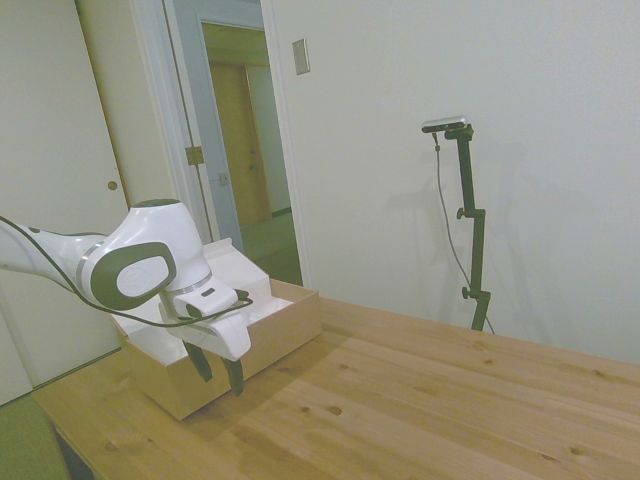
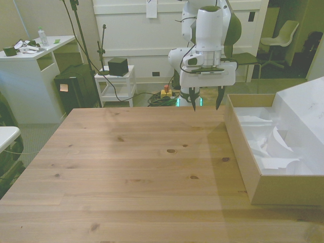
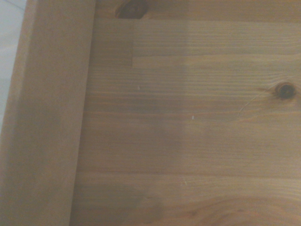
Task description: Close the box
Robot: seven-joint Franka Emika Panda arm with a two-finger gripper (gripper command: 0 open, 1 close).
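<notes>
I see the box (image 2: pixel 243 152) open on the desk (image 2: pixel 131 167), lid (image 2: pixel 304 111) raised; my gripper (image 2: pixel 206 105) hovers beside its long wall, fingers (image 2: pixel 194 101) spread, holding nothing.

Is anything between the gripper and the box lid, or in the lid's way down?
Nothing visible. The open gripper hangs beside the box over bare table. The raised lid stands on the far side; only white paper lies inside.

Side camera stands off the table (image 1: pixel 420 400), well back; front camera faces across it from the opposite edge; wrist camera looks straight down, close on bare planks beside the box (image 3: pixel 42 122) wall, which all three views share.
</notes>
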